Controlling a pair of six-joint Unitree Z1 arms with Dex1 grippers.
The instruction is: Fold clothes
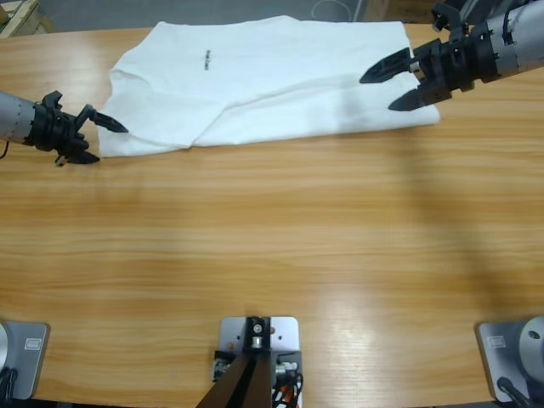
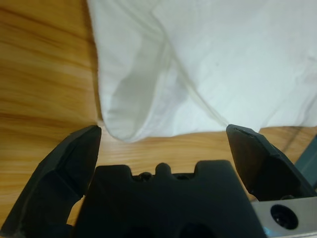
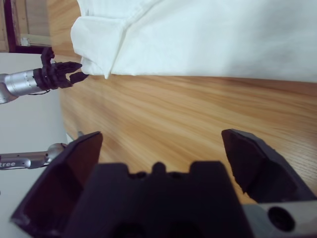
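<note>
White T-shirt (image 1: 280, 81) spread across far side of table (image 1: 272, 246), partly folded, left sleeve doubled over, small dark print near collar. Left gripper (image 1: 95, 140) spread at left sleeve edge, empty. Right gripper (image 1: 393, 87) spread at right hem, empty.

the t-shirt (image 1: 280, 76) is plain white all over, with one small dark printed mark (image 1: 206, 60) on it, too small to read. where its cloth folds over, the layers show a faintly greyer white along the seams and hems. the surface (image 1: 272, 246) under it is warm orange-brown wood with long darker grain streaks running across it and pale glossy patches of reflected light. my left gripper (image 1: 93, 140) is matt black, on a silver-grey arm (image 1: 13, 115). my right gripper (image 1: 395, 81) is the same black, its arm (image 1: 514, 42) silver-grey too, with black fittings where gripper meets arm.
</note>
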